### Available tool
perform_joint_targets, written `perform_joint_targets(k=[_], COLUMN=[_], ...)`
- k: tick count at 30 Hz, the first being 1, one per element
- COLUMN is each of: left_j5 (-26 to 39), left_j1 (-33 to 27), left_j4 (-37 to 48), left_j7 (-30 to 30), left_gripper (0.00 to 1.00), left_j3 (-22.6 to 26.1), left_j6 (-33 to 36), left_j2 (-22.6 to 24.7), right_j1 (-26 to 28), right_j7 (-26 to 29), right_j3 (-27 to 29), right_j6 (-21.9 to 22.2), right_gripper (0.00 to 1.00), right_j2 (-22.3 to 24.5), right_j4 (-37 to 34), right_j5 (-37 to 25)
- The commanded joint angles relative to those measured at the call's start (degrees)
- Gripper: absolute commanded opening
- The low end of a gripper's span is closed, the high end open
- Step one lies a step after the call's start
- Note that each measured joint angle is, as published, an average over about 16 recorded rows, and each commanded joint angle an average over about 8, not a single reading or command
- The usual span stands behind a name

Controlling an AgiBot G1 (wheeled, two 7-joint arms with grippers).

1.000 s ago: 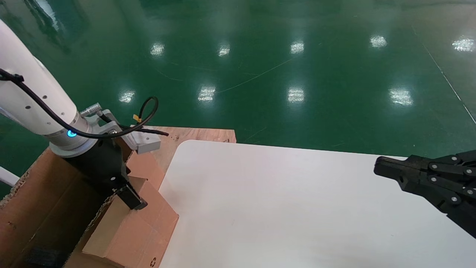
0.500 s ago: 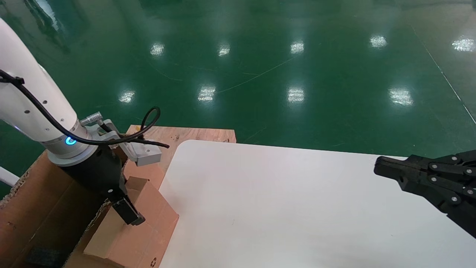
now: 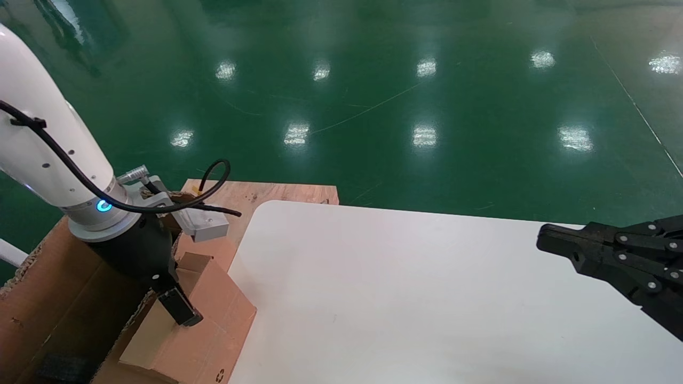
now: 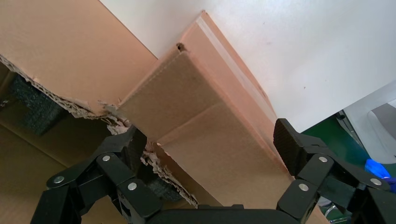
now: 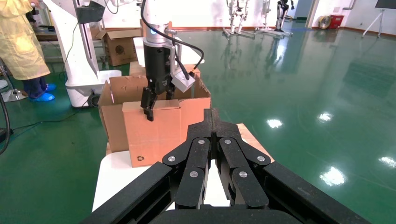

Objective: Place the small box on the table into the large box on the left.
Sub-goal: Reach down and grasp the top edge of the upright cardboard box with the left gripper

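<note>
The small box (image 3: pixel 205 333) stands at the left edge of the white table (image 3: pixel 427 298), leaning against the large box (image 3: pixel 42 298), whose torn wall edge (image 4: pixel 88 109) shows beside it. My left gripper (image 3: pixel 180 314) is open and straddles the top of the small box (image 4: pixel 201 107). One finger (image 4: pixel 126 147) hangs on the large box's side of the ragged edge. The other finger (image 4: pixel 289 142) is by the small box's table-side edge, and neither pad presses on it. My right gripper (image 3: pixel 541 241) is shut and hovers over the table's right side.
A plywood board (image 3: pixel 283 192) pokes out behind the table's rounded corner. Green floor lies all around. The right wrist view shows a person in yellow (image 5: pixel 21 42), a white robot base (image 5: pixel 79 56) and another carton (image 5: pixel 121 44) behind the large box (image 5: pixel 114 98).
My left gripper has come down and slightly toward me over the small box's top. The small box and the right arm have not moved.
</note>
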Motion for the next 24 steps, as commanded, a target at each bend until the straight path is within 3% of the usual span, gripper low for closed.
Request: perform_joint_targets(k=[1,13,15,20,22,24], left_j5=[0.0,-0.4,-0.7,-1.2,-1.2,-1.1], left_j1=[-0.1,1.0,1.1,1.3,1.3,1.3], left_j4=[0.1,0.8,0.9,1.0,1.0,1.0], left_j7=[-0.2,-0.3,-0.2,0.0,0.0,-0.1], left_gripper=[1.00,1.00,1.00,1.00,0.84,0.59], left_j3=[0.4,2.1,2.2,2.3,2.3,2.2], left_j6=[-0.1,-0.8,-0.8,-0.9,-0.9,-0.9], left_j2=[0.1,0.6,0.6,0.6,0.6,0.6], right_j1=[0.0,0.0,0.0,0.0,0.0,0.0], right_j7=[0.0,0.0,0.0,0.0,0.0,0.0], right_j3=[0.0,0.0,0.0,0.0,0.0,0.0], right_j6=[0.0,0.0,0.0,0.0,0.0,0.0], right_gripper=[0.00,0.00,0.12,0.74,0.94,1.00], right_j2=[0.0,0.0,0.0,0.0,0.0,0.0], right_j4=[0.0,0.0,0.0,0.0,0.0,0.0], right_j5=[0.0,0.0,0.0,0.0,0.0,0.0])
